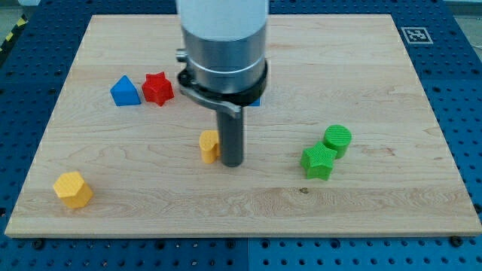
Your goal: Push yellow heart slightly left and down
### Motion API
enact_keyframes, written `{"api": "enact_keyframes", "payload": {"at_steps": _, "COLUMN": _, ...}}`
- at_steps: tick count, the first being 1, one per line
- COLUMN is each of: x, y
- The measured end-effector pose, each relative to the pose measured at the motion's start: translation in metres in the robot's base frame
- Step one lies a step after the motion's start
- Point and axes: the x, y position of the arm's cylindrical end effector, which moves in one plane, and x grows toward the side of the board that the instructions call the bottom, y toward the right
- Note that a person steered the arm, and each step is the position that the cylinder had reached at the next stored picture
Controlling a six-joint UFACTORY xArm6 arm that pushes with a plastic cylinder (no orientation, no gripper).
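Resting just to the view's right of the yellow heart (208, 145), my tip (233, 163) sits against or nearly against that block's right side; the rod hides the exact contact, so I cannot tell if they touch. No claw exists on this arm, only the straight rod, so there is no open or closed state to report.

The yellow heart lies near the middle of the desk (376, 218), a little toward the bottom edge and well away from every corner. Judging by this placement, the approach is done and the push itself looks barely begun or about to begin. A tip on the right side suits the leftward part; the downward part would want contact higher on the block.

Part of the heart is hidden behind the rod, so which way its point faces and its long axis cannot be made out.

Elsewhere sit a yellow hexagon block (73, 189) by the bottom-left corner, a blue triangle block (125, 91) touching a red star block (157, 88) toward the left edge, and a green cylinder (337, 139) beside a green pentagon-like block (318, 162) on the right.
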Motion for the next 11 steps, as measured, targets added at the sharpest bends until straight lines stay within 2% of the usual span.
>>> {"api": "enact_keyframes", "payload": {"at_steps": 1, "x": -0.017, "y": 0.031}}
{"api": "enact_keyframes", "payload": {"at_steps": 2, "x": -0.032, "y": 0.026}}
{"api": "enact_keyframes", "payload": {"at_steps": 4, "x": -0.032, "y": -0.055}}
{"api": "enact_keyframes", "payload": {"at_steps": 5, "x": -0.030, "y": -0.066}}
{"api": "enact_keyframes", "payload": {"at_steps": 9, "x": -0.001, "y": -0.095}}
{"api": "enact_keyframes", "payload": {"at_steps": 11, "x": 0.035, "y": -0.105}}
